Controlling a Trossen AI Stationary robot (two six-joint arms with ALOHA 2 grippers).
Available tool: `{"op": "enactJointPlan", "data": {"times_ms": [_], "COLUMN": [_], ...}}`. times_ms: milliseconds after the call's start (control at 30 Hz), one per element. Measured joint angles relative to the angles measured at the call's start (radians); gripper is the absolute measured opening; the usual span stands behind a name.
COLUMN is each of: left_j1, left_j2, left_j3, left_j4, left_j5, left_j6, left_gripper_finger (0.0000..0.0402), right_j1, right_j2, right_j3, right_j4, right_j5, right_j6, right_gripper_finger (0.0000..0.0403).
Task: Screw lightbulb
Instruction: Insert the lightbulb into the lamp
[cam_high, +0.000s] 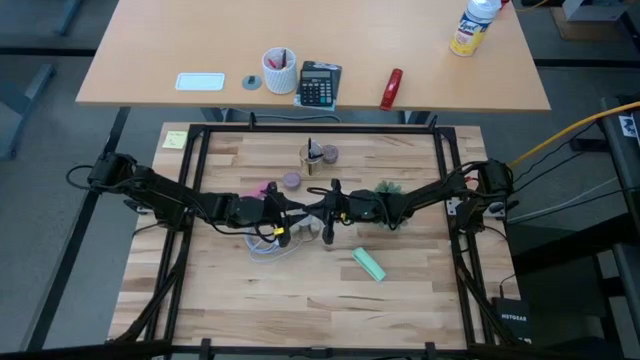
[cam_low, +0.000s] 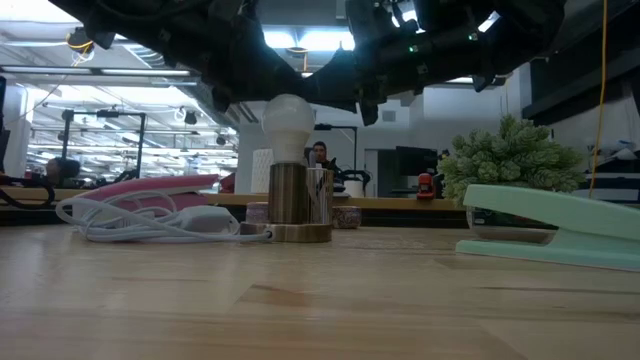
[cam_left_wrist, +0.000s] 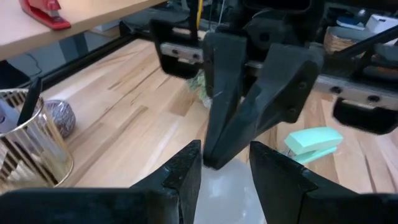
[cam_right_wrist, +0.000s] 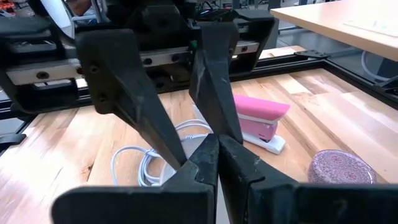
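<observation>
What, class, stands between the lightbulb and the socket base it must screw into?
Nothing visible. In the low view the lightbulb already sits upright on top of the socket, and the left gripper is above it.

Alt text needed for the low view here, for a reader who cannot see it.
A frosted white lightbulb stands upright in a brass-coloured socket on the wooden table, with both dark robot arms crowded just above it. A coiled white cable lies to the picture's left and a mint-green stapler to its right.
</observation>
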Motion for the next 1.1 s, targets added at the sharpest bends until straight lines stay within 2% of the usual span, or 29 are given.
{"op": "enactJointPlan", "data": {"times_ms": [433,667,867,967,1100], "left_j1": [0.000,0.000,-0.002,-0.002,-0.007], "left_j2": [-0.007,-0.074,-0.166,-0.214,-0.239], "left_j3": [0.000,0.001,0.002,0.002,0.002], "left_j4": [0.021,-0.004,-0.123,-0.209,-0.292], "left_j5": [-0.003,-0.044,-0.048,-0.017,0.081], "left_j6": [0.003,0.053,0.040,-0.033,-0.113], "left_gripper_finger": [0.0127,0.0127,0.0127,0.0127,0.0117], "right_j1": [0.000,0.000,0.000,0.000,0.000], "right_j2": [0.000,0.000,0.001,0.001,0.001], "right_j3": [-0.001,-0.001,-0.002,-0.002,-0.002], "right_j4": [-0.002,-0.002,0.000,0.000,0.001], "right_j5": [0.000,0.000,0.000,0.000,0.000], "right_j6": [0.000,0.000,0.000,0.000,0.000], "right_gripper_finger": [0.0014,0.0014,0.0014,0.0014,0.0014]}}
